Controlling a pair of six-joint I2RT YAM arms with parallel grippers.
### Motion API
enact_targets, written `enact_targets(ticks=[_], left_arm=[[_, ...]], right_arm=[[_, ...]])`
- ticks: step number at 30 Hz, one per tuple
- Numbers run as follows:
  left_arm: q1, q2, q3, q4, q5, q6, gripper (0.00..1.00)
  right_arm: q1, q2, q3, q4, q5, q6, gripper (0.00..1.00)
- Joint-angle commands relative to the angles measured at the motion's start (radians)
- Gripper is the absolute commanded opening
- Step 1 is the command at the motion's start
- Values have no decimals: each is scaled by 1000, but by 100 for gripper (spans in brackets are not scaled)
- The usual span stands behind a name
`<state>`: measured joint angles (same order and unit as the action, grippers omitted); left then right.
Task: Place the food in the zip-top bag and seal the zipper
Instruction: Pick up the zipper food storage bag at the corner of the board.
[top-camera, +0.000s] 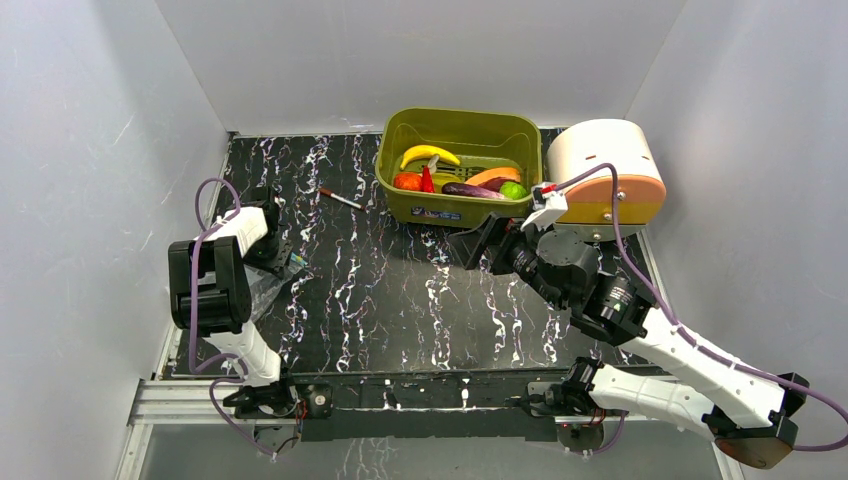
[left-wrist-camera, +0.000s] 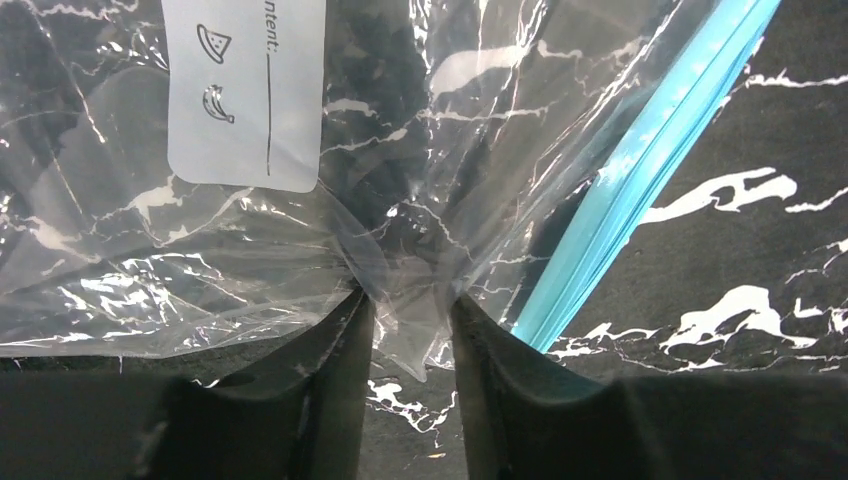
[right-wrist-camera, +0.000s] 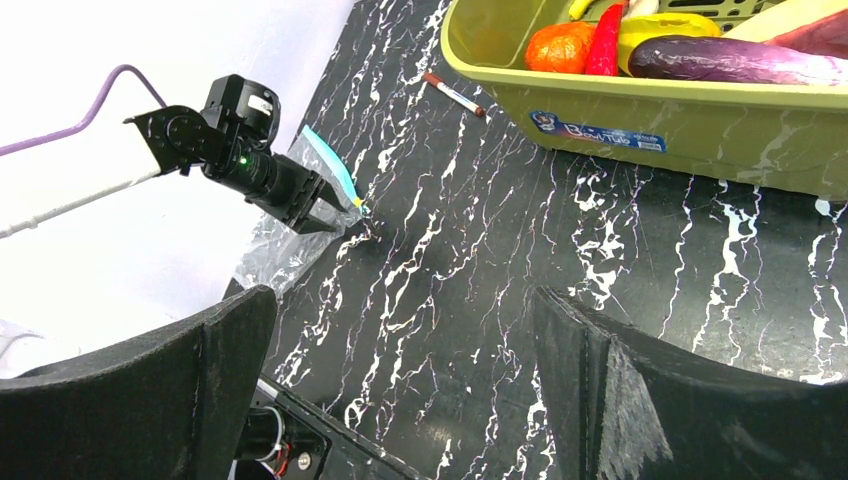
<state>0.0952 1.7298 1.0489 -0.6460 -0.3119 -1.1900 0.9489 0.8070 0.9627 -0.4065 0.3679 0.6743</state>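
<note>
Top external view: the clear, floppy plastic zip-top bag (top-camera: 262, 292) lies at the left edge of the black, white-veined desk (top-camera: 400, 300), its mouth turned toward the desk's middle. In the left wrist view its teal-blue zipper strip (left-wrist-camera: 640, 170) runs as one long diagonal from upper right to bottom centre, with a white printed label (left-wrist-camera: 245, 95) on the film to its left. The left arm's fingers (left-wrist-camera: 330, 370) stand narrowly apart astride a puckered fold of film just beside the strip's lower end; whether they clamp it cannot be told.

Farther right, a thin red-tipped stick (top-camera: 340, 199) lies near an olive-green plastic tub (top-camera: 460, 212). The tub holds the yellow banana (top-camera: 430, 155), red-orange tomato (top-camera: 407, 181), red chili (top-camera: 427, 180), dark purple eggplant (top-camera: 470, 189), orange carrot (top-camera: 492, 176) and green fruit (top-camera: 513, 190). The right arm's fingers (right-wrist-camera: 150, 400) gape wide and empty above the desk in front of the tub.
</note>
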Motion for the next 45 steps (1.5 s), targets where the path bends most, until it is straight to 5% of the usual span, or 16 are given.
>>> enact_targets(ticks=[1,11,28,34,39,45], left_arm=[[3,49,-43,-42,30,-3,28],[3,-5,-33,-62,82,43,0],[-1,-447,-178,54,350,300,0],[-3,-574,-221,114,580,422,0],[-7,-680,-266,197,834,474,0],[-23,-736,-273,190,1033,559,0]], right_arm=[[5,0,-3,68,8,-9,98],[5,2,-8,64,12,-6,98],[4,37,2,51,0,28,96],[4,85,7,65,-47,73,94],[5,141,26,85,-103,101,83],[4,217,39,188,-194,131,52]])
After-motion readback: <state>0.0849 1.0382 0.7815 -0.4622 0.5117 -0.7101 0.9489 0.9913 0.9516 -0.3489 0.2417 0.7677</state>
